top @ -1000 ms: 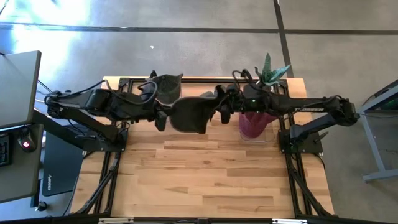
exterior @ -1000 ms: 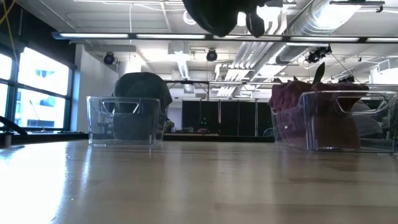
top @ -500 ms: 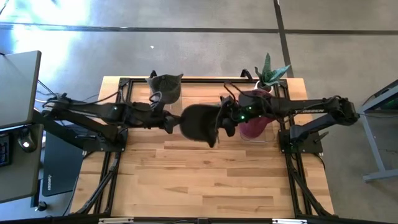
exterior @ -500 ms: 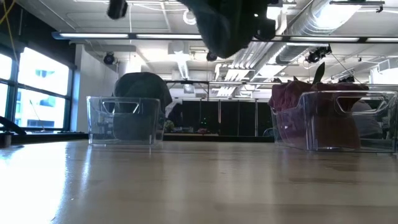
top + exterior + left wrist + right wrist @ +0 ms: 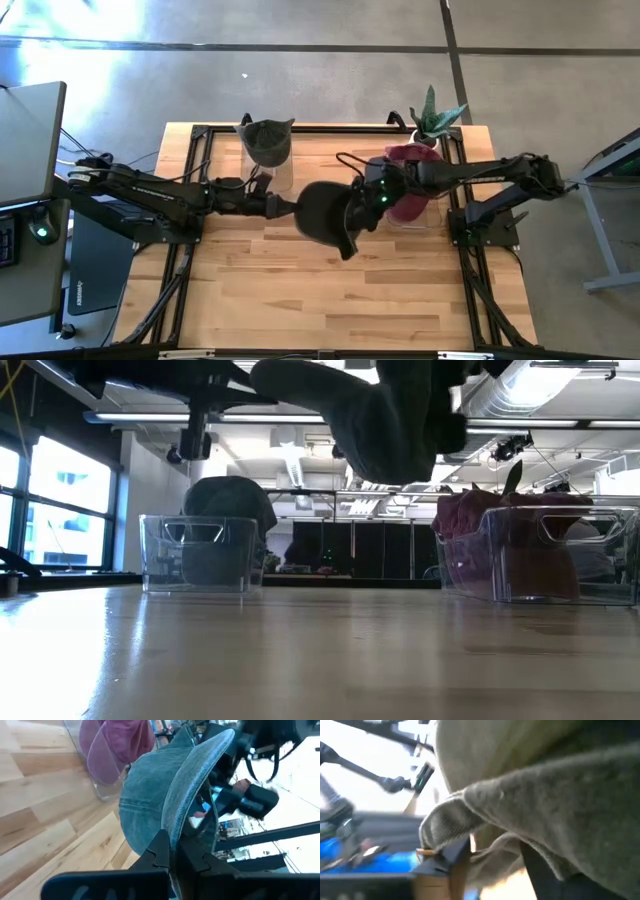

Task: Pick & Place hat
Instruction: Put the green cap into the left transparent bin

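Right now the dark cap [image 5: 325, 210] hangs in the air over the middle of the bench [image 5: 330, 290], strung between the two arms and well clear of the wood. Nearest along the left arm, the left claw [image 5: 283, 205] is clamped tight on the brim's stitched edge [image 5: 187, 800] — the left wrist view shows both fingers pinching it. On the cap's far side the right claw [image 5: 368, 197] is pressed into the crown; in its own wrist view fabric folds around the fingers, but I cannot tell whether they are gripping or letting go.

Judging by this, the step in hand is a handover or a carry toward a bin. To do it well, one claw should own the cap before the other loosens — otherwise the soft crown sags and slips. A brim pinch alone leaves the crown dangling, so the carry should be slow and high enough to clear a bin's rim.

As for heading, the cap's long axis runs roughly side to side across the bench, brim toward the left arm, crown toward the right, drooping slightly toward the front.

Farther back stand two clear bins: a grey-hat bin [image 5: 268, 150] behind the left claw and a maroon-hat bin [image 5: 412, 195] under the right arm, with a potted plant [image 5: 432, 115] beyond.
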Motion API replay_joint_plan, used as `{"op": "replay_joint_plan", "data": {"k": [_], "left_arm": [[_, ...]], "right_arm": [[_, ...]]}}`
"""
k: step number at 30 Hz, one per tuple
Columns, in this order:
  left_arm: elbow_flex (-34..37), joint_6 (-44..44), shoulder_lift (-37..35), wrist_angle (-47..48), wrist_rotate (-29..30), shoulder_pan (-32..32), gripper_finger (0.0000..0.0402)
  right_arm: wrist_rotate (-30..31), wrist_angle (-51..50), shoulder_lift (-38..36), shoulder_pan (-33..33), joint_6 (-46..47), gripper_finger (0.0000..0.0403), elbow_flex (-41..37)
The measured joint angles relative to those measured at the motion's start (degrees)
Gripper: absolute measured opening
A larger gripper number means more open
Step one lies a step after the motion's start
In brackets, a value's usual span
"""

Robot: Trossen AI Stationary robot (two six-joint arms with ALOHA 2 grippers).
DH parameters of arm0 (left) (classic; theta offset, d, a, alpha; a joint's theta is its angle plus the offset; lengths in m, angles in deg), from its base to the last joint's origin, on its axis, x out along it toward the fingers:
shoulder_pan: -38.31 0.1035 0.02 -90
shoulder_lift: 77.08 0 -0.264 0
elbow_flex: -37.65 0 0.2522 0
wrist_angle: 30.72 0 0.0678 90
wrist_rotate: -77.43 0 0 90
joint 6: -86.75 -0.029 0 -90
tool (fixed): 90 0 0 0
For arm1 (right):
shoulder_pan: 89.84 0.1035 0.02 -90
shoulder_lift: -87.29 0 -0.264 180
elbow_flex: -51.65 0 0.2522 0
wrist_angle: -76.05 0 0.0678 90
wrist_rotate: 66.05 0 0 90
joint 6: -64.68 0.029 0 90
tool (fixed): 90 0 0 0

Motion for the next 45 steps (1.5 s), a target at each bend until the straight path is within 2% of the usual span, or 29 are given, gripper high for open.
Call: {"op": "replay_joint_plan", "data": {"k": [2, 4, 10, 13, 16, 19, 21, 25, 30, 33, 35, 36, 39, 41, 43, 45], "left_arm": [[0.0, 0.1, 0.1, 0.1, -0.3, 0.0, 0.0], [0.0, 0.1, 0.1, -0.2, -0.3, 0.0, 0.0], [0.0, 0.8, 0.0, -0.4, -0.1, 0.0, 0.0], [-0.1, 0.8, 0.0, -0.5, 0.3, 0.0, 0.0], [-0.1, 0.8, 0.0, -0.5, 0.6, 0.0, 0.0], [-0.1, 1.0, 0.0, -1.0, 0.5, 0.0, 0.0], [-0.1, 1.6, 0.1, -1.0, 0.2, 0.0, 0.0], [-0.1, 2.4, 1.6, 0.4, -1.1, 1.2, 0.0], [-0.1, 2.4, 1.5, 0.2, -2.5, 1.7, 0.0], [-0.1, 2.4, 1.5, 1.2, -2.6, 1.5, 0.0], [-0.1, 2.4, 1.5, 1.6, -2.6, 1.5, 0.0], [-0.1, 2.5, 1.5, 1.7, -2.6, 1.5, 0.0], [-0.1, 2.8, 1.5, 1.9, -2.8, 1.5, 0.0], [-0.1, 2.9, 1.5, 2.0, -2.8, 1.5, 0.0], [-0.1, 2.9, 1.5, 2.0, -2.8, 1.5, 0.0], [-0.1, 2.9, 1.5, 2.0, -2.8, 1.5, 0.0]], "right_arm": [[-6.4, -2.2, -0.2, -0.9, 2.6, 0.0204, 0.0], [-10.4, -4.8, -1.2, -1.4, 3.8, 0.0218, 0.0], [-17.3, -5.3, -5.3, -0.8, 3.4, 0.0213, 0.0], [-15.3, -6.0, -7.6, -0.2, 2.7, 0.0196, 0.0], [-12.2, -4.7, -8.2, -0.2, 5.7, 0.0177, 0.0], [-5.5, -1.0, -7.5, -0.6, 6.6, 0.0158, 0.0], [-3.2, 0.9, -6.1, -0.3, 4.7, 0.015, 0.0], [-4.8, 0.6, -3.1, -0.6, 2.6, 0.016, 0.0], [-8.6, -0.9, -1.3, -3.7, 2.1, 0.0221, 0.0], [-5.8, -3.1, -1.6, -5.8, 4.8, 0.0238, 0.0], [-3.1, -4.4, -2.0, -6.5, 5.2, 0.0238, 0.0], [-3.8, -4.4, -2.2, -6.8, 4.7, 0.0237, 0.0], [-10.5, -5.0, -2.5, -7.4, 1.7, 0.0229, 0.0], [-12.6, -6.2, -3.2, -7.3, 0.5, 0.0221, 0.0], [-12.0, -6.7, -3.9, -6.2, -2.0, 0.021, 0.0], [-7.3, -7.6, -5.0, -4.0, -7.0, 0.0194, 0.0]]}}
